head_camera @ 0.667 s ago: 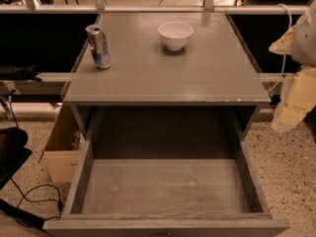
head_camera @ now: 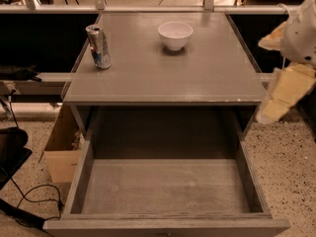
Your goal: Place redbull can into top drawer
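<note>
The redbull can (head_camera: 98, 46) stands upright on the grey tabletop (head_camera: 197, 73), near its left edge. The top drawer (head_camera: 168, 186) is pulled wide open below the tabletop, and its flat bottom is bare. My gripper (head_camera: 276, 102) hangs off the right side of the table, cream-coloured and pointing down and to the left, well above the height of the tabletop. It is far from the can and holds nothing that I can see.
A white bowl (head_camera: 175, 34) sits at the back middle of the tabletop. A cardboard box (head_camera: 61, 152) stands on the floor left of the drawer. A black cable (head_camera: 29, 201) and dark gear lie on the floor at the left. A rail runs behind the table.
My gripper has shifted slightly left, toward the table's right edge. The can, bowl and drawer have not moved.
</note>
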`<move>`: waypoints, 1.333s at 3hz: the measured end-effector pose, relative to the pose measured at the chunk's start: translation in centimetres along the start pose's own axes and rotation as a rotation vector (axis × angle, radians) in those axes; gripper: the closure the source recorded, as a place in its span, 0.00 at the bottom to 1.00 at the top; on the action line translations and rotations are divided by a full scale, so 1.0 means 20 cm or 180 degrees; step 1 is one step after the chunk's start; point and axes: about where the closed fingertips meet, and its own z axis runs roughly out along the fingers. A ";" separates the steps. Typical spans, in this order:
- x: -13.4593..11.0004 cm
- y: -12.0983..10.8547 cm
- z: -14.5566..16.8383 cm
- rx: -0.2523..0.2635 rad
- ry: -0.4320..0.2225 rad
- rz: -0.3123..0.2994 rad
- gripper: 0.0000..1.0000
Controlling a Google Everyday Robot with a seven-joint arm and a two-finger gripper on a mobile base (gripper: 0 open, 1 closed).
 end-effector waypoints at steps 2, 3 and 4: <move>-0.60 -0.29 0.43 -0.0076 -0.1767 -0.0005 0.00; -0.96 -0.46 0.53 -0.0045 -0.2610 0.0008 0.00; -1.21 -0.53 0.59 -0.0073 -0.3109 0.0120 0.00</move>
